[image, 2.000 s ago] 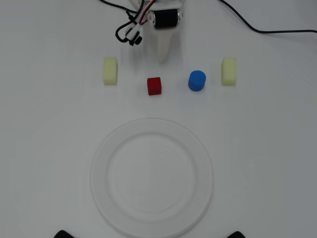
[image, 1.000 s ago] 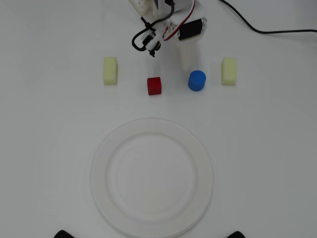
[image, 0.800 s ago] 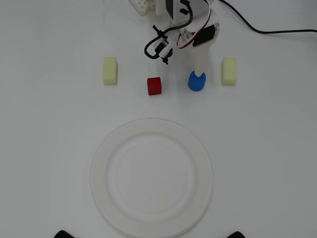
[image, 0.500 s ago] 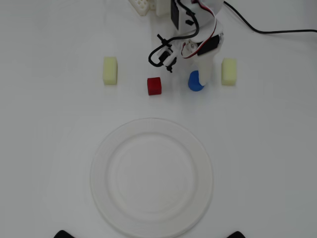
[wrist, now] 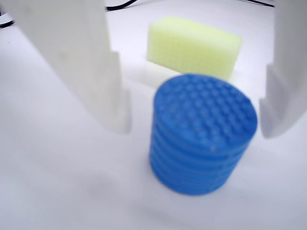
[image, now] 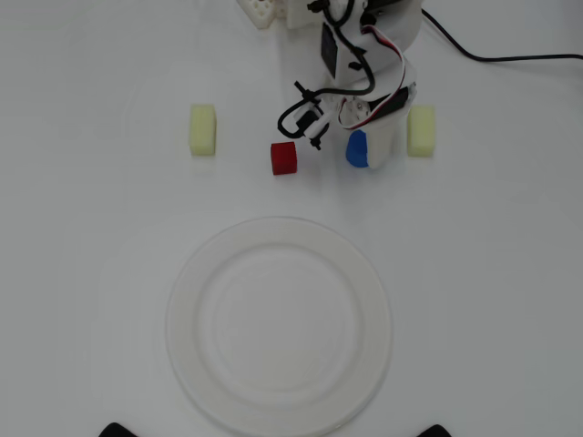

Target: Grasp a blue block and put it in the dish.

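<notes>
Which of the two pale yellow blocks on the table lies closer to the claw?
The yellow block on the right of the overhead view, just beside the claw and the blue block. The other yellow block lies far left, beyond the red cube.

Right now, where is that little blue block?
In the overhead view the blue block sits near the top, between the red cube and the right pale yellow block, with the open jaws around it.

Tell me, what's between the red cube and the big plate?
Nothing. In the overhead view, only bare white table lies between the red cube and the dish.
</notes>
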You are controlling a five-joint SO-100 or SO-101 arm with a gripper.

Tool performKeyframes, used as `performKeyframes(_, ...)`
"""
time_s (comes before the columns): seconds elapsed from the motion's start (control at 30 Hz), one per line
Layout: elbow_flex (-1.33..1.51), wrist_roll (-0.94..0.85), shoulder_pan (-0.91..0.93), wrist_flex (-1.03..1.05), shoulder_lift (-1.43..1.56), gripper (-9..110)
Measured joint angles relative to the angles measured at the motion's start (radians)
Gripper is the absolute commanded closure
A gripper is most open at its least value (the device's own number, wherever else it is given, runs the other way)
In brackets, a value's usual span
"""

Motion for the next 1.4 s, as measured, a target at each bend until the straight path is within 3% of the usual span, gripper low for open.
performKeyframes(0.33, -0.021, 0.0, -0.023, -0.018, -0.054, 84)
performKeyframes(0.67, -0.061, 0.0, -0.046, -0.018, -0.109, 101)
performKeyframes(0.77, -0.061, 0.0, -0.037, -0.018, -0.11, 101)
performKeyframes(1.07, -0.046, -0.071, 0.011, -0.006, -0.077, 79)
performKeyframes(1.4, -0.009, -0.17, 0.224, 0.032, -0.018, 75)
